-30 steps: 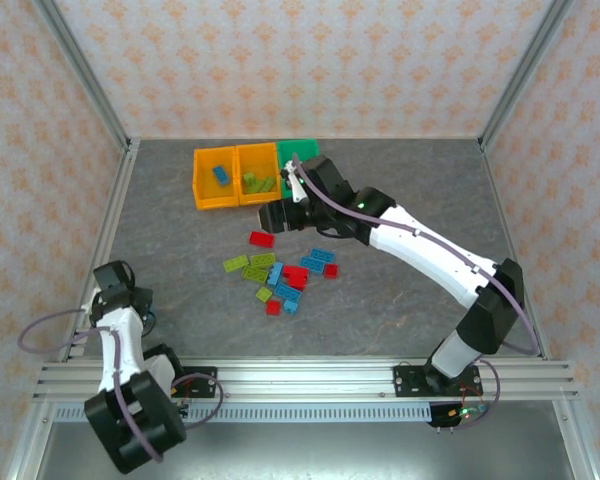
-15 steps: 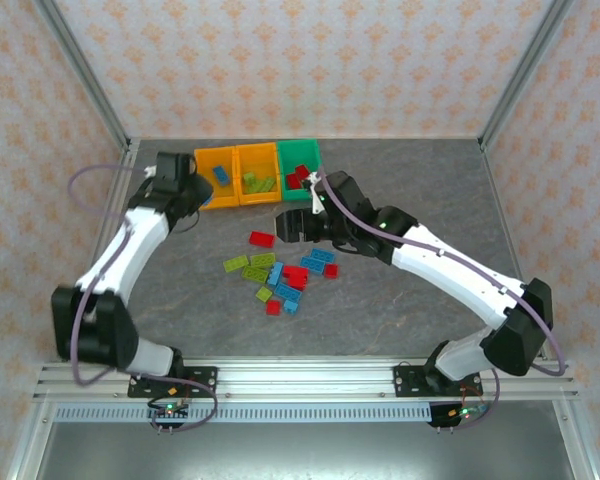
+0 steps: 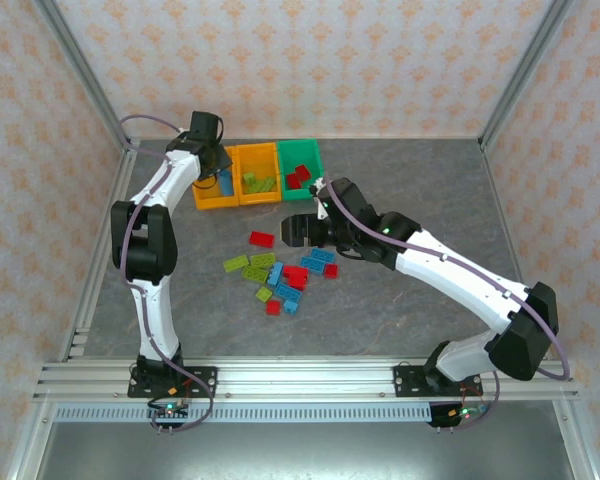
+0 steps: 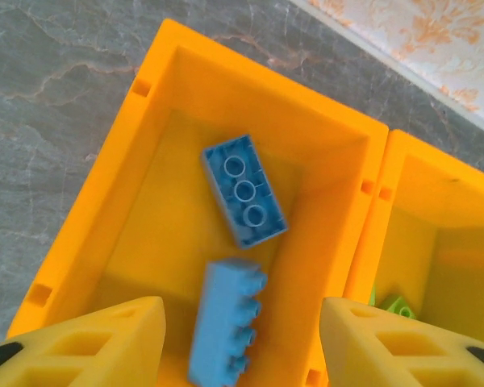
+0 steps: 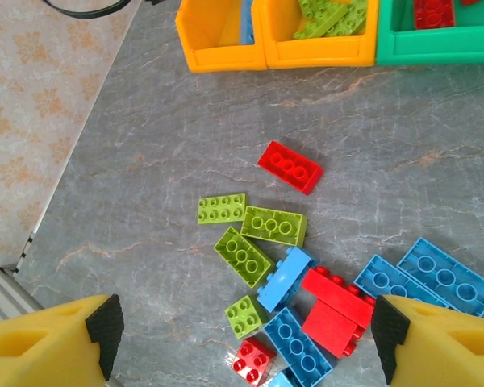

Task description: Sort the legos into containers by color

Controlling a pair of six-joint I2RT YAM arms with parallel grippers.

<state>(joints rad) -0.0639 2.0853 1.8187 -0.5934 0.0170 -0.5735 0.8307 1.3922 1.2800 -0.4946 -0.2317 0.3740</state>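
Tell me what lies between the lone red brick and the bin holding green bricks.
Nothing: in the right wrist view, only bare grey table separates the red brick from the orange bin with the green bricks.

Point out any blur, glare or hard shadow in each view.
Left wrist view: the lower blue brick in the orange bin is smeared, while the upper blue brick is crisp. Right wrist view: the red brick and its neighbours are sharp, with no glare. Top view: even light, no hard shadows on the table.
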